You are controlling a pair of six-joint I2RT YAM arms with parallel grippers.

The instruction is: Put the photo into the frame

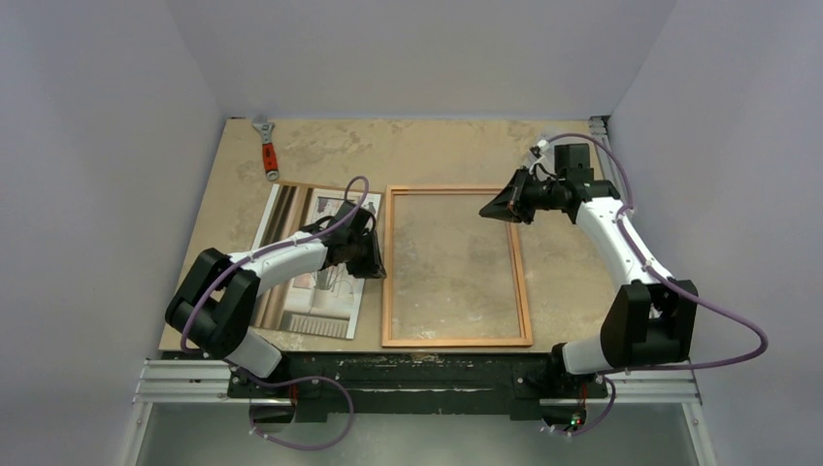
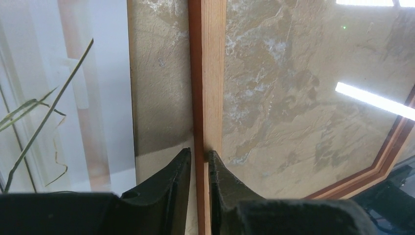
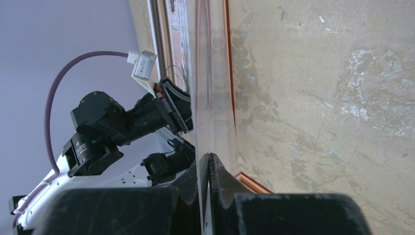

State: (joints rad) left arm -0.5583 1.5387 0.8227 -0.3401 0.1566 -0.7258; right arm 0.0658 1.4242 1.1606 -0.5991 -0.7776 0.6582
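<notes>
Lying flat near the middle of the counter [image 1: 437, 150], the frame [image 1: 456, 341] had its long sides running away from the arm bases, and the mottled tan surface showed through its opening. The photo [image 1: 311, 313] lay picture side up just beside the frame's left rail, parted from it by a narrow strip of bare counter and partly hidden under the left arm.

The left gripper [image 2: 199, 157] was lowered at that left rail, about halfway along it. Its jaws stood only narrowly spread, one tip on each side of the rail's outer edge, and I could not tell whether they actually pinched the wood. In the left wrist view, grass blades of the print showed on the left, and ceiling lights glinted off a glossy surface over the frame's opening.

The right gripper [image 1: 492, 207] hovered over the frame's far right corner, pointing left. Its jaws were pressed together on the edge of a clear pane [image 3: 208, 98], a thin see-through sheet seen edge-on in the right wrist view.

A wrench [image 1: 267, 150] with an orange-red handle lay at the far left corner of the counter, well apart from the rest.
</notes>
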